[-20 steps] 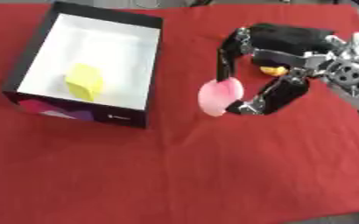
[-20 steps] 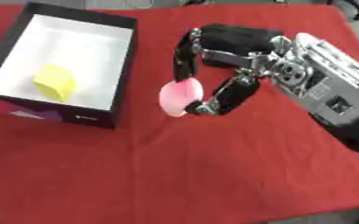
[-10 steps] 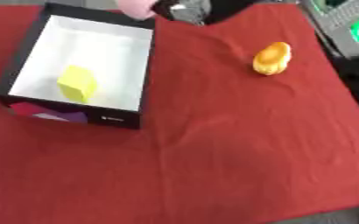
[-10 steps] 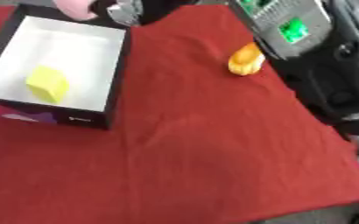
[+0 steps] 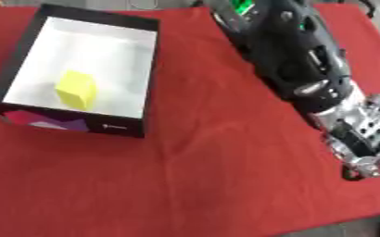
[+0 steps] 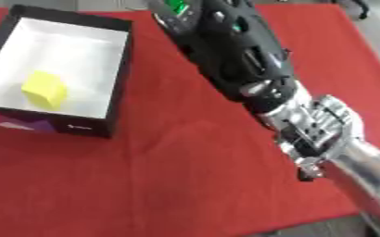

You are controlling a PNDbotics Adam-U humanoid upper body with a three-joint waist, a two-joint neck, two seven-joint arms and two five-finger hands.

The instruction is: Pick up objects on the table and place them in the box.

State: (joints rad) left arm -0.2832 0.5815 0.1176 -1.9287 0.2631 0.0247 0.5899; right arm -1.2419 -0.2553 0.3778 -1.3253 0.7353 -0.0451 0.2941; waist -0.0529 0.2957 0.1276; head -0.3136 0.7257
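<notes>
Box (image 5: pixel 19 65), black outside and white inside, sits in the upper left of the frame on the red tablecloth (image 5: pixel 185 176). Yellow block (image 5: pixel 76 89) lies inside it, toward the lower-left part of the white floor. Right arm (image 6: pixel 250 69) runs diagonally from lower right up to top centre, black forearm with a silver joint nearer the camera. Its far end is cut off at the top edge, so the right hand is out of view; can't tell whether its fingers are spread or closed, or holding anything. Block and box are well apart from the arm, to its left. Green-lit patch (image 6: pixel 175 6) shows on the arm near the top edge; blurred, can't identify it.
</notes>
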